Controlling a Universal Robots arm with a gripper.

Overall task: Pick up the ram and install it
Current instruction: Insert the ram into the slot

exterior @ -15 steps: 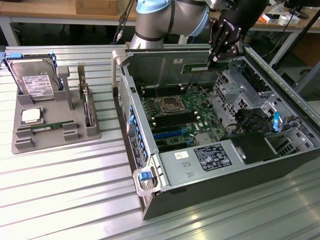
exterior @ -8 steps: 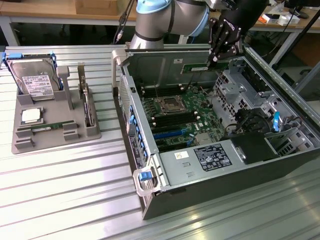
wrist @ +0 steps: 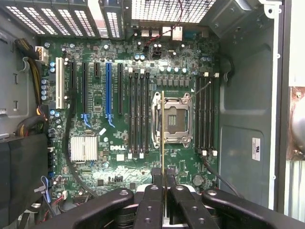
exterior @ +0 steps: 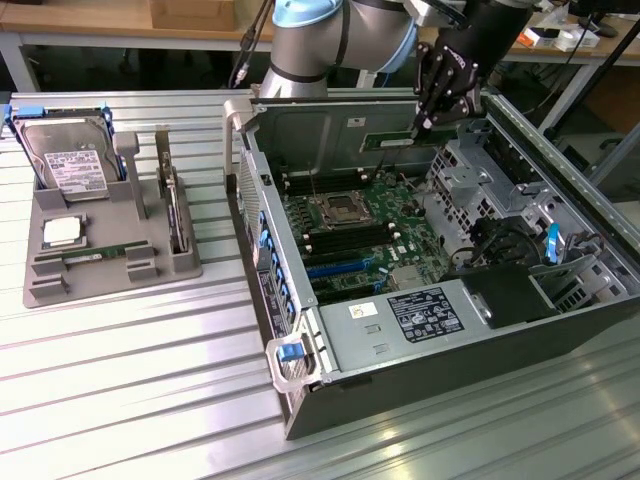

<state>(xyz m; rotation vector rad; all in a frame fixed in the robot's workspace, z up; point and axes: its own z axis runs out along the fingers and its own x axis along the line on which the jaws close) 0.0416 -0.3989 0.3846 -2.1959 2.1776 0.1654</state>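
Pickup was done, install was not: the black end effector was clamped narrow on the thin green ram stick, holding it edge-on above the green motherboard inside the open grey case, not yet seated in any black memory slot.

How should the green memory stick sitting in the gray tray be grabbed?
Pinch the memory stick on its two flat faces near mid-length, coming down from above: it seems to stand on its long edge in the tray, propped at both ends.

Lab: slatted metal bench, opened computer
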